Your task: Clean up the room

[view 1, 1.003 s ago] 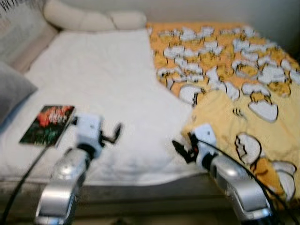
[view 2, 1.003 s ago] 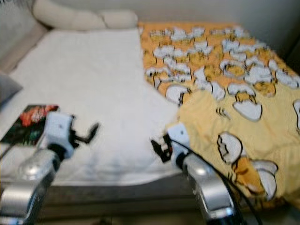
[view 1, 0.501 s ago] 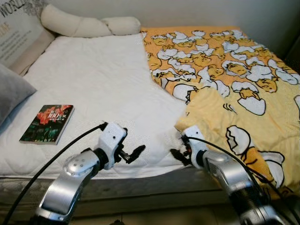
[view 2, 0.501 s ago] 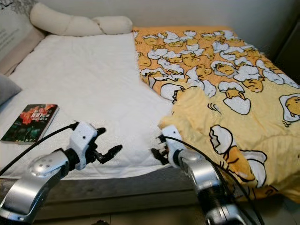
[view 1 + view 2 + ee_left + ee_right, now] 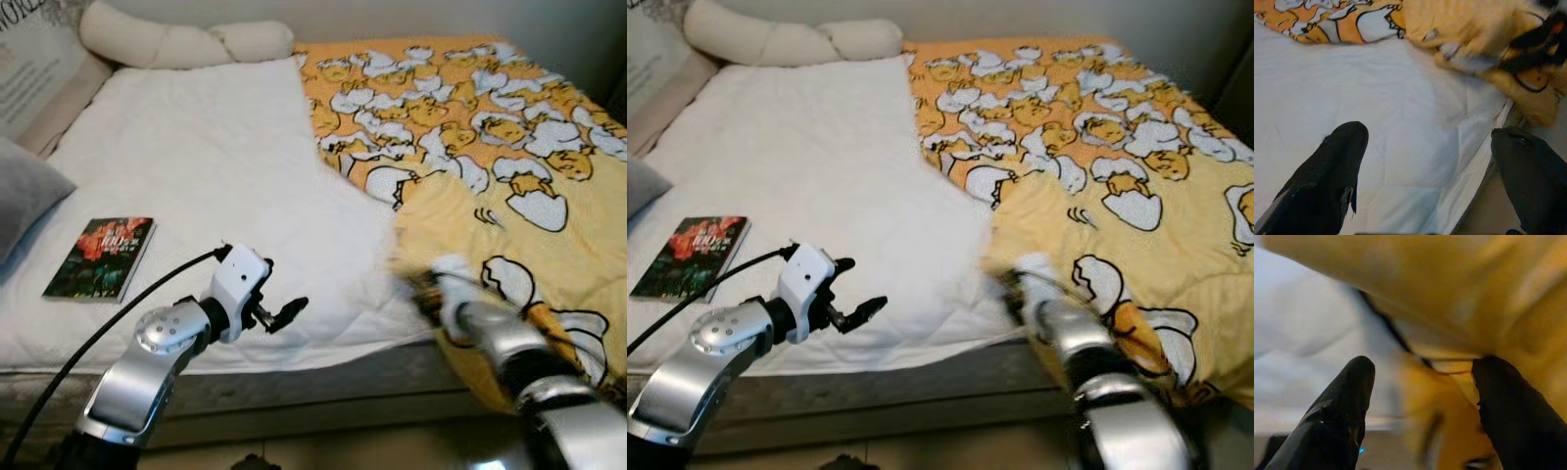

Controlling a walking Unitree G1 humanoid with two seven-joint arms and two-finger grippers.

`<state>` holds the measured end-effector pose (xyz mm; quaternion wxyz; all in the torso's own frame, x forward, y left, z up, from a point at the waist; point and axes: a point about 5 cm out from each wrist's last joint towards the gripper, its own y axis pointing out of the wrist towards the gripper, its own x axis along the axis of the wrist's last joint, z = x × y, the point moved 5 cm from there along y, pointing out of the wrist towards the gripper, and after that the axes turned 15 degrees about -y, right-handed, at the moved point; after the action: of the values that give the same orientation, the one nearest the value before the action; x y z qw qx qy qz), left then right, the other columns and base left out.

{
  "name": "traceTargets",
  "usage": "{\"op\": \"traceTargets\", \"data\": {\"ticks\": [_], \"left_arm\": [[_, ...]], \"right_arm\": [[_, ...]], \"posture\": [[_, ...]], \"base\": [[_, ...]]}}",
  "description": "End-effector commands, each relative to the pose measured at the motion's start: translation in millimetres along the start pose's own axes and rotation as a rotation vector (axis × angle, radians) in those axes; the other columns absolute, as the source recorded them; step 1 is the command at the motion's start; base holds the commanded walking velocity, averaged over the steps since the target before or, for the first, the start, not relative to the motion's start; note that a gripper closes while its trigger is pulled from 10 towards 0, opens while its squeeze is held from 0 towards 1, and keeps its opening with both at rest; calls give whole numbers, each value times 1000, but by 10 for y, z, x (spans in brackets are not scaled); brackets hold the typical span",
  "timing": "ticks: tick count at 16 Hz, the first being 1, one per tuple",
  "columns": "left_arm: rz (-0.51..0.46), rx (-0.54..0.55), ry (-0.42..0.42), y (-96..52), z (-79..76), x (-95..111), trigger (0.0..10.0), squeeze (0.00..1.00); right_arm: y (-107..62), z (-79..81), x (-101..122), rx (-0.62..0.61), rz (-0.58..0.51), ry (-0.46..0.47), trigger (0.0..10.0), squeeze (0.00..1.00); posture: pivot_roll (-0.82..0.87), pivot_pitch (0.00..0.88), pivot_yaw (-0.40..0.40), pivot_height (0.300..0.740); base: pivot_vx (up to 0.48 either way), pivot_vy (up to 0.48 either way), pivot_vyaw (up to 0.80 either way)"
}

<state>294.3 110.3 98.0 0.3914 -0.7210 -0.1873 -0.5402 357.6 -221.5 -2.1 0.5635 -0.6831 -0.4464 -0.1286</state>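
A yellow blanket (image 5: 509,225) printed with egg cartoons covers the bed's right half, its near corner folded back onto itself. The white sheet (image 5: 206,157) lies bare on the left half. My left gripper (image 5: 282,313) hovers open over the sheet's front edge, with nothing between its fingers (image 5: 1327,171). My right gripper (image 5: 428,290) is blurred at the blanket's folded front corner. In the right wrist view its fingers (image 5: 1342,401) stand apart, with a yellow blanket fold (image 5: 1449,308) just beyond them.
A dark book (image 5: 100,257) with a red cover picture lies on the sheet at the left. A grey pillow (image 5: 24,191) sits at the left edge. A cream bolster (image 5: 176,41) and a printed cushion (image 5: 34,69) lie at the head. The floor (image 5: 323,450) shows below the bed's front edge.
My right arm has swung to the right, against the blanket's folded corner, and is blurred by motion. My left gripper has moved to the right and towards the front, still open.
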Motion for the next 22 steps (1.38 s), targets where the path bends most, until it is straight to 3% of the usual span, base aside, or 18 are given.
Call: {"op": "traceTargets", "data": {"ticks": [1, 3, 6, 9, 12, 15, 18, 22], "left_arm": [[1, 12, 6, -14, 36, 18, 10000, 1000], [-25, 37, 0, -23, 47, 48, 10000, 1000], [-48, 50, -3, -40, 58, 76, 10000, 1000], [-48, 58, -6, -63, 61, 65, 10000, 1000], [-49, 66, -9, -82, 66, 66, 10000, 1000], [-42, 65, -11, -105, 51, 47, 10000, 1000], [-22, 64, -10, -146, 32, 10, 10000, 1000], [-22, 64, -10, -146, 32, 10, 10000, 1000]], "right_arm": [[-25, -178, 19, -64, -15, 42, 10000, 0], [-83, -426, 38, -139, -52, 91, 10000, 0], [-86, -442, 114, -135, -96, 78, 10000, 0], [-39, -223, 257, -37, -161, 77, 10000, 0], [-9, 240, 502, 177, -275, 47, 10000, 0], [9, 441, 578, 233, -290, 26, 10000, 0], [30, 702, 470, 331, -223, -23, 10000, 0], [30, 702, 470, 331, -223, -23, 10000, 0]], "posture": [[-4, 0, 36, 740], [4, 0, 30, 740], [7, 0, 31, 740], [11, 0, 28, 740], [18, 14, 22, 740], [25, 25, 14, 740], [43, 62, 7, 740], [43, 62, 7, 740]], "base": [[0, 0, 0], [0, 0, 0], [0, 0, 0], [0, 0, 0], [0, 0, 0], [0, 0, 0], [0, 0, 0], [0, 0, 0]]}}
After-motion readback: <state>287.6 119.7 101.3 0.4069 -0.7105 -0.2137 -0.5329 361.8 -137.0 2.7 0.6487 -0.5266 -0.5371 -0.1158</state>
